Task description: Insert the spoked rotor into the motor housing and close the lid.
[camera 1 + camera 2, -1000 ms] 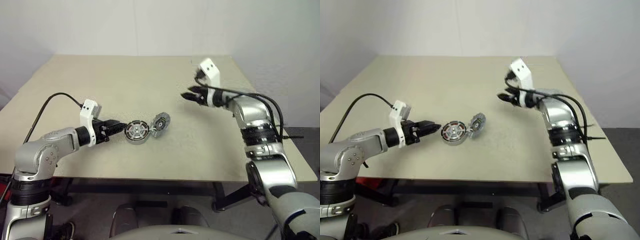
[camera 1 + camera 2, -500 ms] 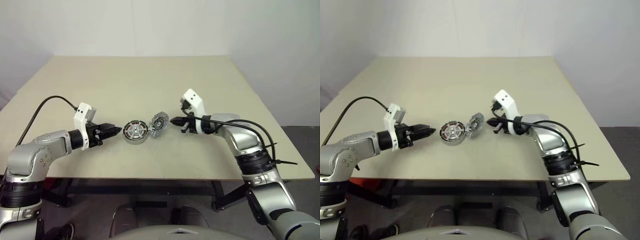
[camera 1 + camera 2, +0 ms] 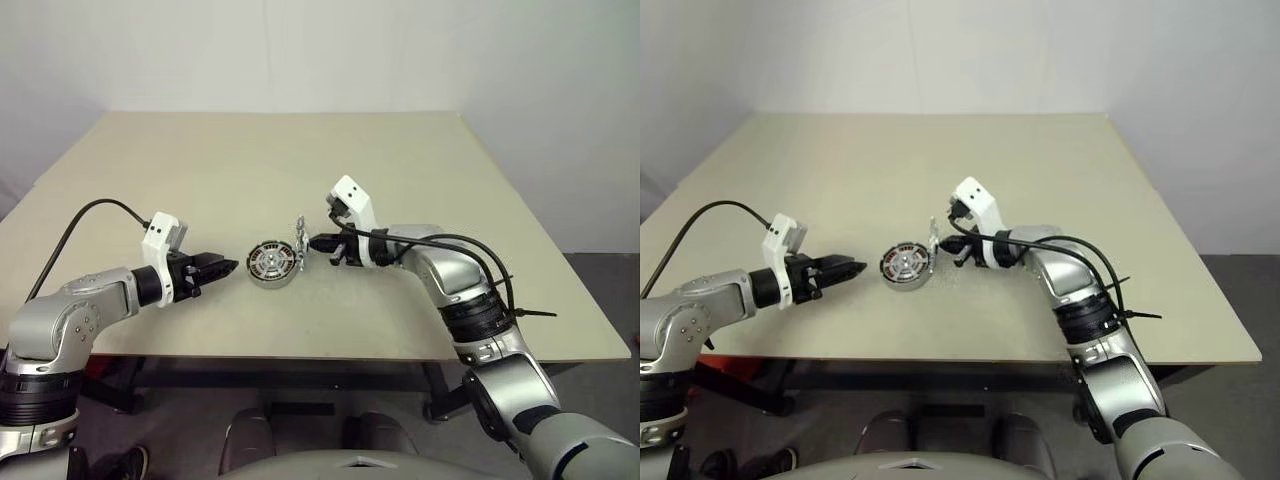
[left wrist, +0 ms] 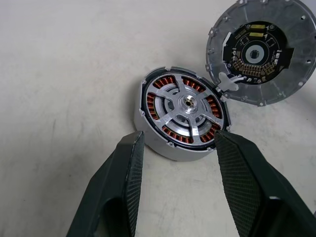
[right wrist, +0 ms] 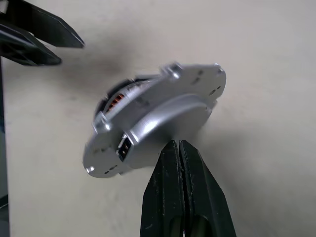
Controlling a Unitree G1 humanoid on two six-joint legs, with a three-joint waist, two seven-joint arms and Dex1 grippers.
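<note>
**At the motor housing: lid standing half-raised**

Beside the motor housing (image 3: 271,265), sitting mid-table (image 3: 420,150) with spoked rotor (image 4: 186,112) inside. Propping lid (image 5: 153,121) on edge at housing's rim; right gripper (image 5: 178,148) pressed together, touching lid. Hovering just short of housing: left gripper (image 4: 177,148), spread, empty.

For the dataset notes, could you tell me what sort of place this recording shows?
Probably a lab or test room: a plain beige table against bare white walls, with only a motor housing and its lid on it, worked on by two robot arms.
</note>
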